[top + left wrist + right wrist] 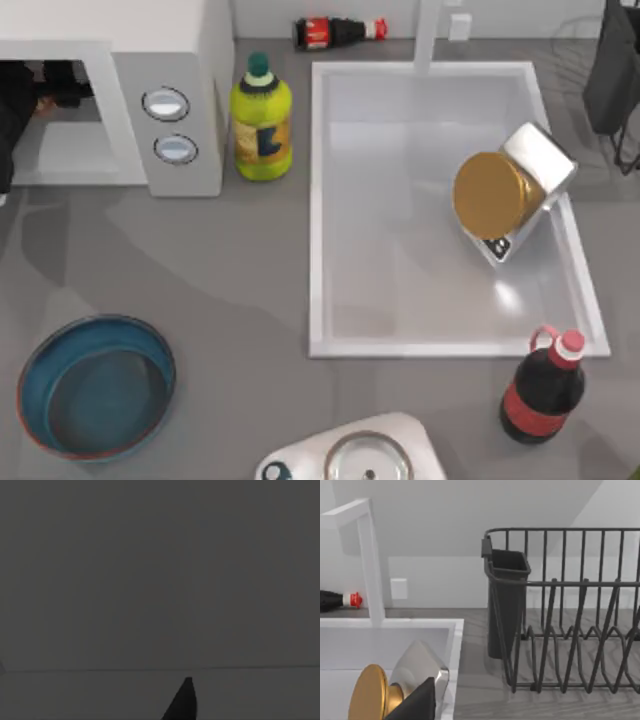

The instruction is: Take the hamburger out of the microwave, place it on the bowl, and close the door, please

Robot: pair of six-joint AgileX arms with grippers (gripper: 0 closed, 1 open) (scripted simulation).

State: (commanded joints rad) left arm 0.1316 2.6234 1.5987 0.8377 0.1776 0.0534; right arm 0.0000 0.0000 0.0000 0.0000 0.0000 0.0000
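The left pincer (62, 88) is reaching into the open cavity of the microwave (170, 60) at the bench's (240, 300) far left; whether it is open or closed cannot be told. The left wrist view is dark. A small orange-tinted patch against the pincer looks like the hamburger (41, 106), mostly hidden inside the cavity.

Just right of the microwave's two knobs stands a yellow-green bottle (262, 120) with a green cap; its label carries a blue mark I cannot read. Near the left front edge sits the bowl (97, 385), well apart from the microwave.

A cola bottle (340, 32) with a red label lies behind the sink (430, 330), which holds a tilted gold-lidded jar (497, 195). A dark red-labelled bottle (542, 390) stands at the sink's front corner.

The right arm (612, 70) is parked far right, its pincer (417, 702) near a black dish rack (570, 610); I cannot tell its state.
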